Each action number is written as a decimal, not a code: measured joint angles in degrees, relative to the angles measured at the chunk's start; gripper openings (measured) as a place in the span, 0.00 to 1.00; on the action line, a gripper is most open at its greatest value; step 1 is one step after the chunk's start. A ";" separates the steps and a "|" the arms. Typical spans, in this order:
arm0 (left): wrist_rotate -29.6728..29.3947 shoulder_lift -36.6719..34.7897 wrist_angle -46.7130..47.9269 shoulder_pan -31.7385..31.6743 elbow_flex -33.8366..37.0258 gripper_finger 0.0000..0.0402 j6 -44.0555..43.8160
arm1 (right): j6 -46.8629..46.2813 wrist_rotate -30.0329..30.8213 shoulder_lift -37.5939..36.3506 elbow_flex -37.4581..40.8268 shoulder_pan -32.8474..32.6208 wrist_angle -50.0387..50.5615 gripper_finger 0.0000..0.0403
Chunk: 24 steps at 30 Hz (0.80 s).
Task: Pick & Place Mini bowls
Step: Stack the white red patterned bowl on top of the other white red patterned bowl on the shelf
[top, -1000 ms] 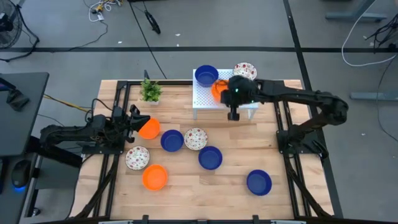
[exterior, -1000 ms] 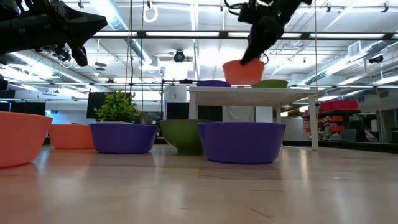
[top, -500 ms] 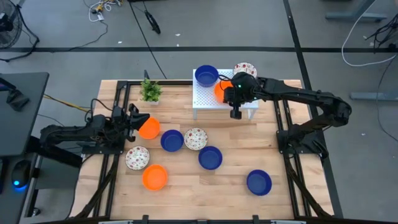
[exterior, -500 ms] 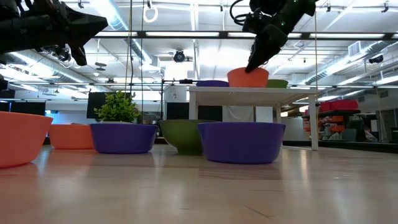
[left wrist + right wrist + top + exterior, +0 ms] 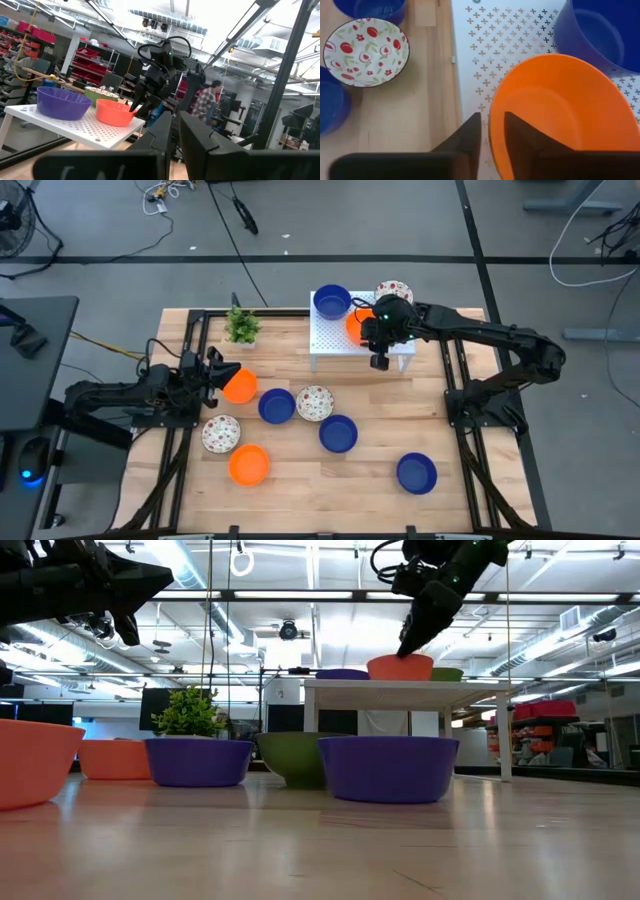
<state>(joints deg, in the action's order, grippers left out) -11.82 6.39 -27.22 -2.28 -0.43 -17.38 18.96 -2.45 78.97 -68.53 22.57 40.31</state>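
Item: orange mini bowl [image 5: 560,117], sitting upright on the white perforated stand [image 5: 335,338], just beside the blue bowl [image 5: 331,302] there. Your right hand [image 5: 492,137] is letting go of its rim, fingers opening, one inside the wall and one outside. The bowl is lying straight ahead of that hand; being round, it is showing no long axis, mouth facing up. Your left hand [image 5: 218,373] is waiting well away from the stand, holding nothing, fingers shut.
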 joint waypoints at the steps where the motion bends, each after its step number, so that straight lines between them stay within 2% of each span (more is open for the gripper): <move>1: -0.01 0.00 0.00 0.00 0.00 0.10 -0.01 | 0.17 0.12 -0.23 0.00 0.00 -0.06 0.26; 7: 0.01 0.00 0.00 0.00 0.00 0.10 -0.01 | -1.36 1.92 -2.78 -3.48 -0.85 2.79 0.45; 13: 0.01 0.00 0.02 0.00 0.00 0.10 -0.01 | -8.95 1.67 -7.94 -7.23 -5.86 5.34 0.50; 19: 0.74 0.00 -0.33 0.00 0.00 0.10 1.01 | -16.23 1.45 -13.78 -1.52 -20.49 2.05 0.45; 24: 4.33 0.39 -1.32 1.60 0.00 0.09 6.62 | -23.14 3.58 -15.85 11.32 -35.98 -13.18 0.38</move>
<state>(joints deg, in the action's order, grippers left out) -7.49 6.78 -28.54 -0.69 -0.43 -10.76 -4.18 1.13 63.13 -57.22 -13.41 27.12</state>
